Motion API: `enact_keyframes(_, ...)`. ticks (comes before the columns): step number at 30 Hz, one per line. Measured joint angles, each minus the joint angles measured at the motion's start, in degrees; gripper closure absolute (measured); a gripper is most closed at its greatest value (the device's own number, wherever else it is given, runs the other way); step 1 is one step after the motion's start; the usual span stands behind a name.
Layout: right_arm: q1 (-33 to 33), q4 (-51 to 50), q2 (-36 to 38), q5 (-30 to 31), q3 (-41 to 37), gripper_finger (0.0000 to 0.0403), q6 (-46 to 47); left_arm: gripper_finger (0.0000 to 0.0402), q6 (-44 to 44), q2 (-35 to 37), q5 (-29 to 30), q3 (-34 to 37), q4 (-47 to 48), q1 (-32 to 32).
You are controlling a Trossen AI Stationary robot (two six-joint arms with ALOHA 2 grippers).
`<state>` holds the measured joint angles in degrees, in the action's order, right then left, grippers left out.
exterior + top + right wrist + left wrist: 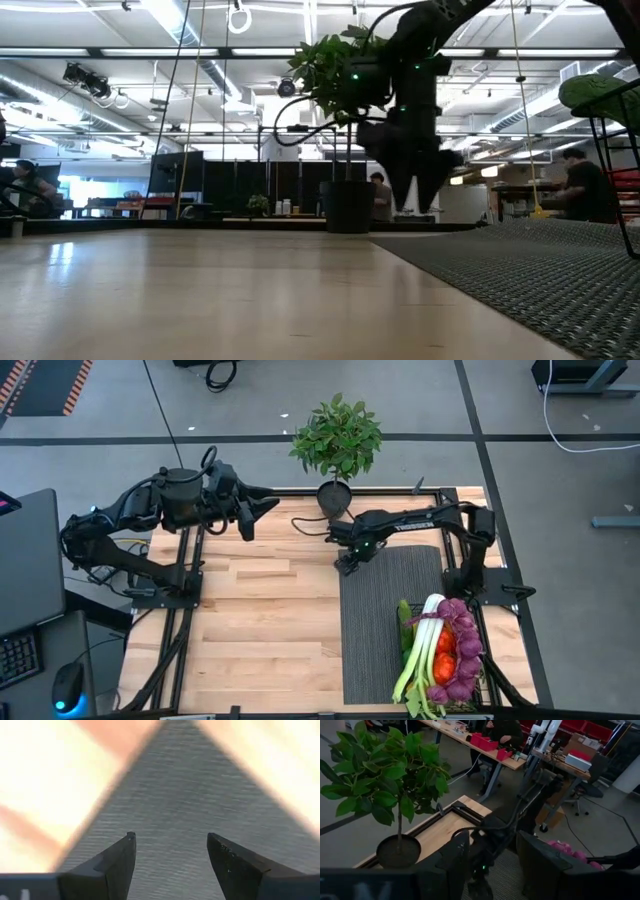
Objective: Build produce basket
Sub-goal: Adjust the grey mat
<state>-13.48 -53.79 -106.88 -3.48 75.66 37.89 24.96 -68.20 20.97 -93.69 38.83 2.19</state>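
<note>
- Pale wooden plank table [260, 610] fills the near view; a potted plant stands on its boards at the far edge.
- Flat dark grey ribbed mat [375, 620] covers the right side.
- Small black wire-mesh basket [478, 682], at the mat's near right corner, already holds the produce: white-green leek [422, 645], purple bulbs [464, 640], red pieces between.
- Right gripper [347, 563] hovers over the mat's far left corner, fingers spread, empty.
- Left gripper [270, 506] waits at the far edge, fingers apart, empty.
- Judgement: filling looks finished; the arms likely only need to draw back.
</note>
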Motion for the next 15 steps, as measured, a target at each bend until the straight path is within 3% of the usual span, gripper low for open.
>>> enact_keyframes(5,2.0,1.2,-0.5,-5.7,0.0,0.0154,1.9,0.0230,1.5,0.0,0.0,0.0,0.0,-0.8)
enact_keyframes(11,6.8,-8.4,0.4,-5.5,0.1,0.0155,-2.3,0.0230,1.4,0.1,0.0,0.0,0.7,-1.5)
enact_keyframes(15,10.6,-4.0,0.0,-4.4,-1.1,0.0156,-0.6,0.0230,1.4,0.1,0.0,0.0,1.1,-1.5)
